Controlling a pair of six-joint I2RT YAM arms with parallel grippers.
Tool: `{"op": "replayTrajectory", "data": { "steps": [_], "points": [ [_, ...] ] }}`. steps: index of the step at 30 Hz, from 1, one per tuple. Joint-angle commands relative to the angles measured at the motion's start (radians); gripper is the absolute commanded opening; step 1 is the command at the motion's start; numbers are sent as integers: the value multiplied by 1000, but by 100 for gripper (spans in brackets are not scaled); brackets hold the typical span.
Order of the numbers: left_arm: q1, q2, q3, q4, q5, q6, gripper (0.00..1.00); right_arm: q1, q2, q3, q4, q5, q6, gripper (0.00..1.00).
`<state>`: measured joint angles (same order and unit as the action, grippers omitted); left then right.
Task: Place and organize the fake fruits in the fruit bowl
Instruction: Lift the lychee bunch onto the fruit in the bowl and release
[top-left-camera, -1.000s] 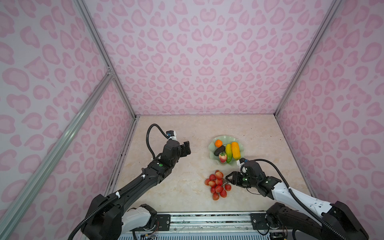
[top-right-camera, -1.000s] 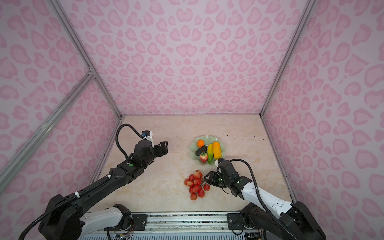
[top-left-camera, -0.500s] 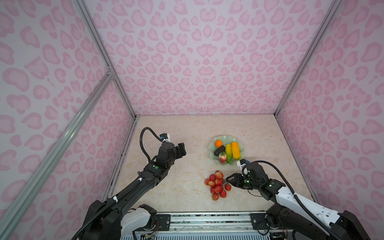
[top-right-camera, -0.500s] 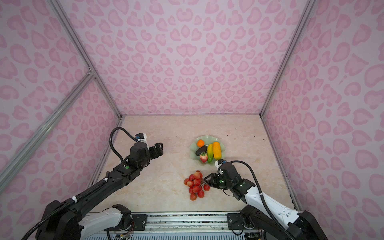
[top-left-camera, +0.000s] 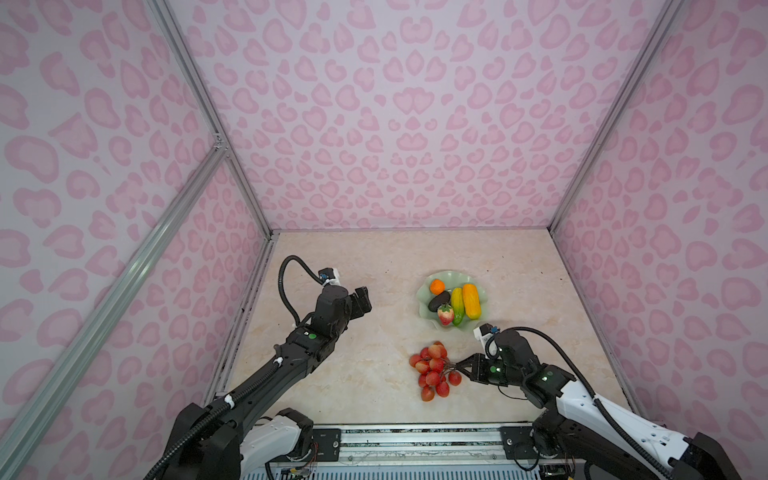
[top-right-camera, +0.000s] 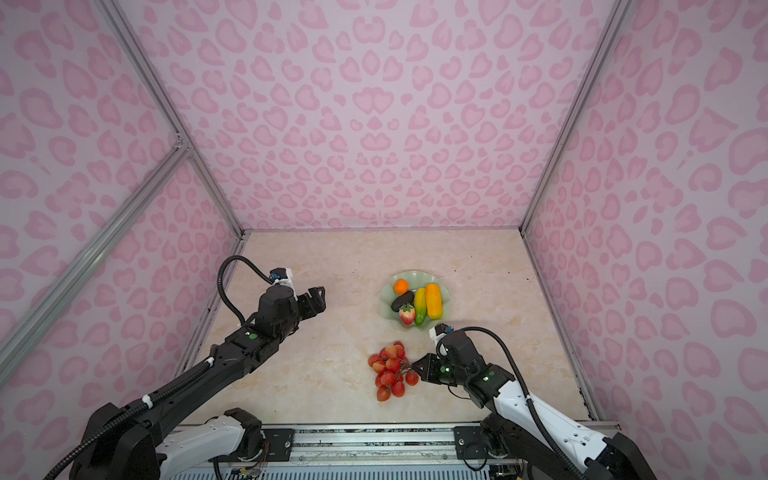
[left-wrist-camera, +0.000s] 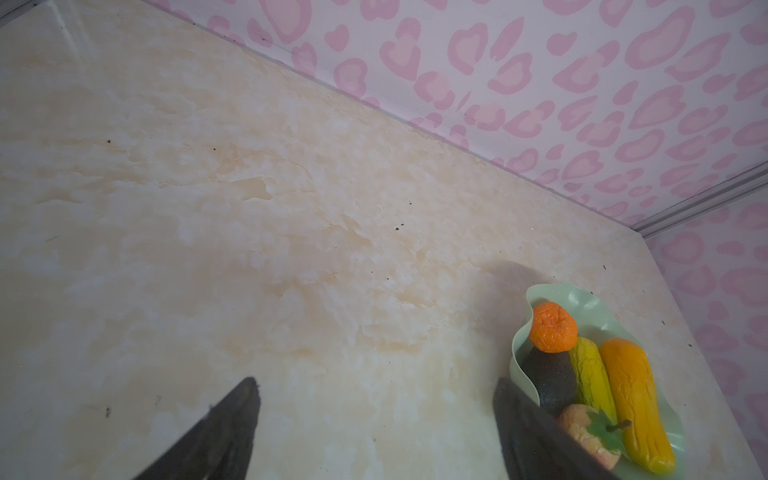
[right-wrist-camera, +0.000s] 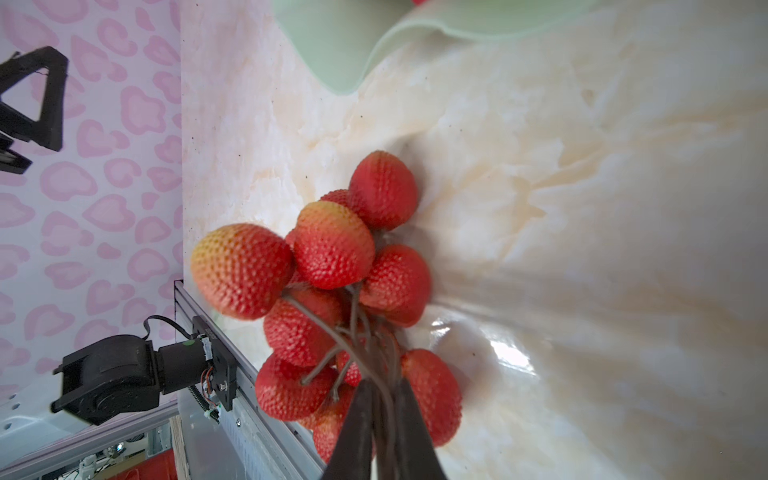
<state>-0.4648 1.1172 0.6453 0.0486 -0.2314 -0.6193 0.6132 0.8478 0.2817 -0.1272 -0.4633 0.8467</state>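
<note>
Right hand (top-left-camera: 460, 368): jaws together, pinched on the brown stem (right-wrist-camera: 368, 365) of the bunch of red berries (top-left-camera: 432, 369). In the right wrist view its fingers (right-wrist-camera: 357, 424) press the stem strands between them.

Change noted: a second ago these jaws stood apart beside the bunch; now they are clamped. Judged meaning: the last loose fruit is gripped, so only the lift and carry to the fruit bowl (top-left-camera: 453, 276) remain.

Right arm, pose: held low, hand slanted about halfway between straight down and level and pointing sideways into the bunch. Its wrist is just on the near side of the bowl.

Bunch, location: appears to rest on the tabletop, near the bowl on its near side and clear of the rim.

Bowl, contents:
- small orange (top-left-camera: 437, 286)
- avocado (top-left-camera: 439, 300)
- strawberry (top-left-camera: 445, 314)
- green-yellow oblong (top-left-camera: 457, 305)
- orange-yellow oblong (top-left-camera: 471, 301)

These lie packed side by side, leaving bare bowl mainly at the far rim. Fitting the bunch in looks tight.

Left hand (top-left-camera: 363, 301): jaws wide apart and empty, raised above the tabletop. It is well apart from the bowl, on the bowl's left, facing it, and has hardly shifted over the last second.
</note>
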Motion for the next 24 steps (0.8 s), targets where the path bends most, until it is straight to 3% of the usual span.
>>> {"op": "replayTrajectory", "data": {
  "steps": [1, 10, 17, 24],
  "points": [
    [2, -11, -3, 7, -3, 1, 89, 6, 11, -2, 16, 12, -1, 2],
    [5, -43, -12, -9, -18, 6, 89, 44, 47, 122, 32, 36, -101, 0],
    [6, -86, -39, -17, -35, 6, 89, 53, 122, 358, -12, 41, -257, 0],
    [6, -117, -47, -30, -33, 18, 90, -35, 253, 529, 63, 55, -295, 0]
  ]
}}
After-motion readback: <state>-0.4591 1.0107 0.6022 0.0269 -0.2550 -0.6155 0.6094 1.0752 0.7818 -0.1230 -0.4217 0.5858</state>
